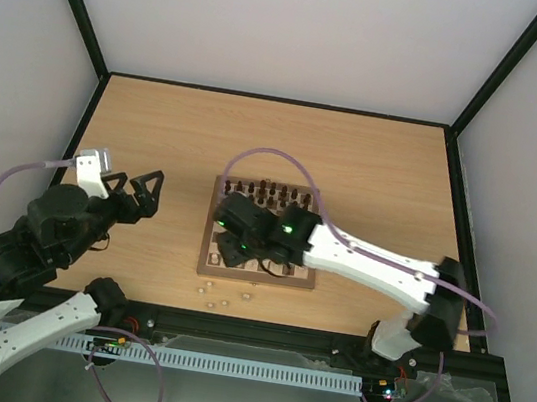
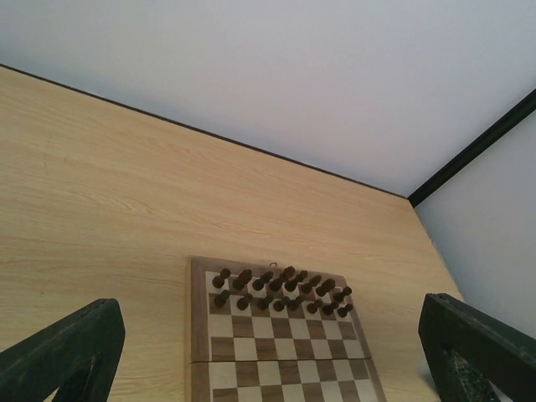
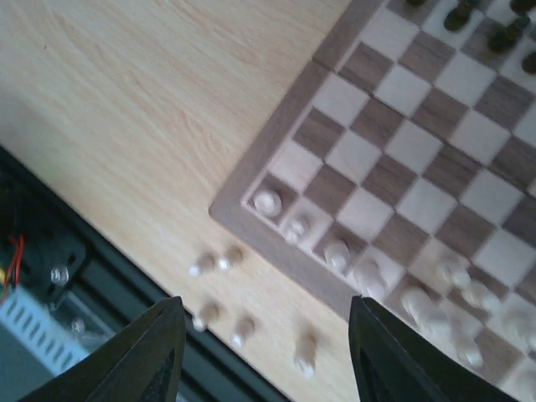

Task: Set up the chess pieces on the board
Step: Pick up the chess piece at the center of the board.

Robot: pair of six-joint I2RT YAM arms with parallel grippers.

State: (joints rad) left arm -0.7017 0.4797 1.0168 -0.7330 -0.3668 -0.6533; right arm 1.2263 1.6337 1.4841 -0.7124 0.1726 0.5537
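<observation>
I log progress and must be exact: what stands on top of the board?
On the board, dark pieces stand in two rows at the far edge; pale pieces stand along the near edge. The right arm covers part of the board from above, so their number is unclear.

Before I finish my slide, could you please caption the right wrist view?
Open right gripper above the board corner; pale pieces line its edge rank, loose pieces lie beside it.
</observation>
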